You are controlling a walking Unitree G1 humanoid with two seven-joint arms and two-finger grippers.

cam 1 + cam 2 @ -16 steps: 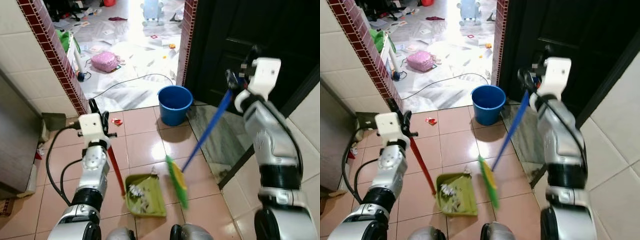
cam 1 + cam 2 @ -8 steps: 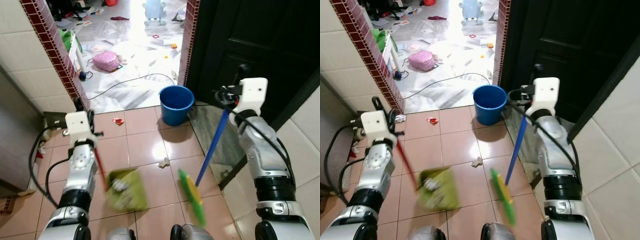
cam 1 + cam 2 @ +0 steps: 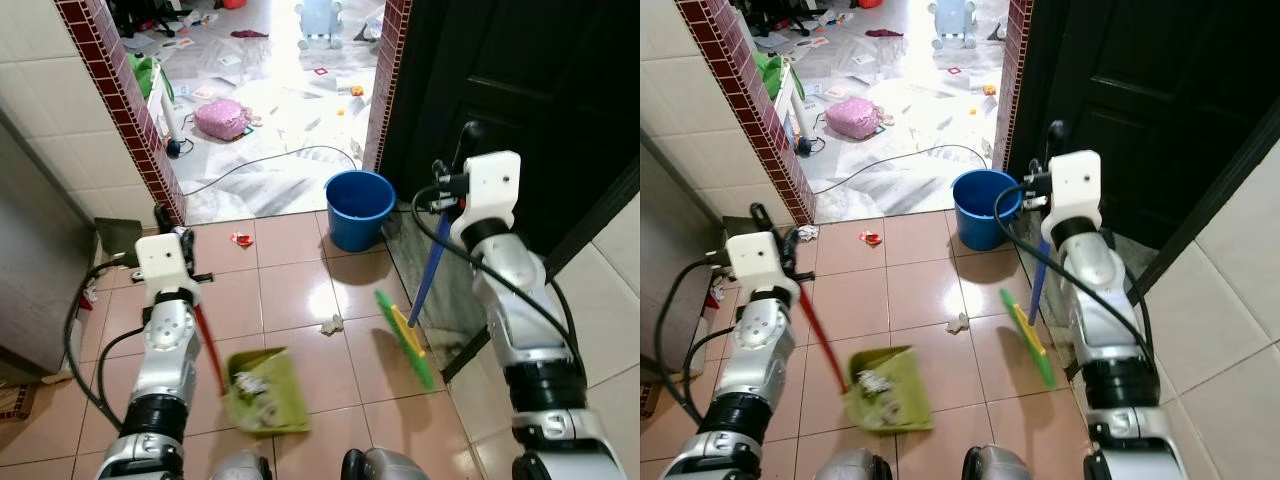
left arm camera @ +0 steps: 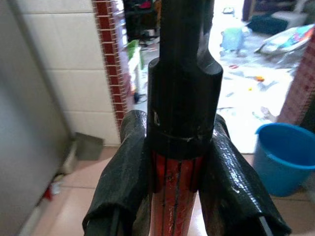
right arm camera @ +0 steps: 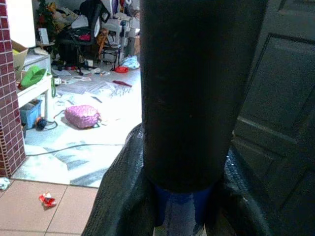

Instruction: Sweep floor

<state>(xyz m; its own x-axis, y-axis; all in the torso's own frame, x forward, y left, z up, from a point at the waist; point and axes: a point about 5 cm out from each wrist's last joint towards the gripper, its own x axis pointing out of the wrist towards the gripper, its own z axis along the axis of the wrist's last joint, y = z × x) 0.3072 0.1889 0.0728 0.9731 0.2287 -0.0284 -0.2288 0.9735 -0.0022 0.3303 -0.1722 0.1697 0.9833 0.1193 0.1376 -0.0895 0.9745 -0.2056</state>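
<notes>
A green dustpan (image 3: 265,392) with a red handle (image 3: 208,345) rests on the pink floor tiles and holds crumpled litter. My left gripper (image 4: 174,189) is shut on that handle just below its black cap. A broom with a blue stick (image 3: 428,275) and green bristles (image 3: 405,338) stands to the right of the pan, near the dark door. My right gripper (image 5: 181,199) is shut on the stick's upper end. One crumpled paper scrap (image 3: 329,323) lies on the tiles between pan and broom head.
A blue bucket (image 3: 358,207) stands at the doorway. A small red scrap (image 3: 240,239) lies left of it. The bright room beyond is strewn with litter, a pink bag (image 3: 222,118) and a black cable (image 3: 270,160). A dark door (image 3: 520,90) and a raised threshold (image 3: 440,310) bound the right side.
The broom head has swung away from the dustpan to the right, toward the door. The dustpan shifted slightly on the tiles. A paper scrap now lies between them.
</notes>
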